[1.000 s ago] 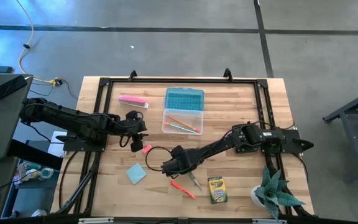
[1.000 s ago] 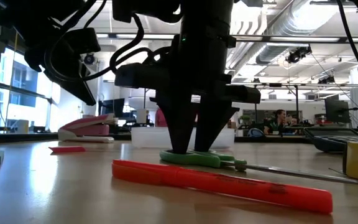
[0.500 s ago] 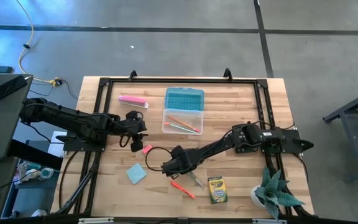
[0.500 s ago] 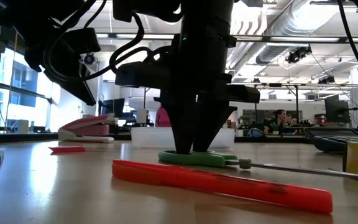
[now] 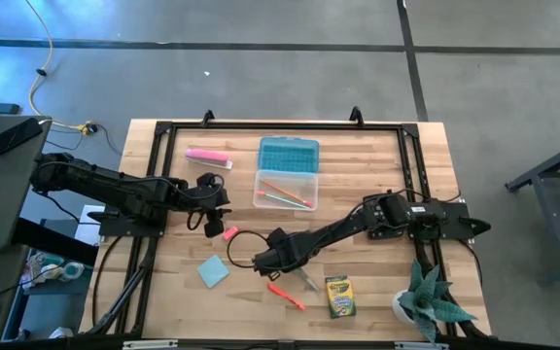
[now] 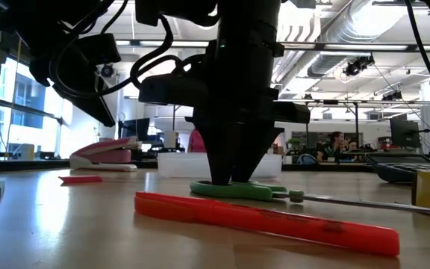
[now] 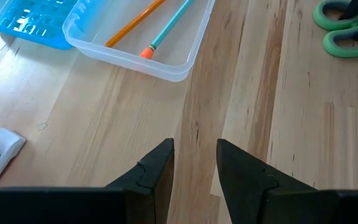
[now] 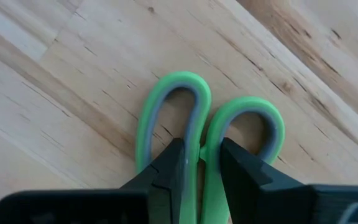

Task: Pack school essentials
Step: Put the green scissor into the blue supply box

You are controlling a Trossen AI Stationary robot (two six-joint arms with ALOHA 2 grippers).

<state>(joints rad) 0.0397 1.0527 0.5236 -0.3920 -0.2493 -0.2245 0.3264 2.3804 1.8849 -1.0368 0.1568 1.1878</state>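
Green-handled scissors lie flat on the wooden table, blades toward its right. My right gripper points straight down, shut on the handles. An orange marker lies just nearer than the scissors. Pencils lie in the clear box, beside its blue lid. A light-blue note pad, a short orange piece and a crayon box rest on the table. My left gripper hovers at the left, open and holding nothing. My right gripper has one finger in each handle loop and pinches the two inner bars where the loops meet. The fingers come from above, pointing down. The scissors lie flat on the table.
A long pink bar lies at the far left. A potted plant stands at the near right corner. A black frame runs along the table's far and side edges. Bare wood lies right of the box.
My right gripper has shut: its fingertips, spread apart inside the handle loops a second ago, now stand close together on the inner bars. The scissors stay on the table, their pivot shifted slightly toward the right.
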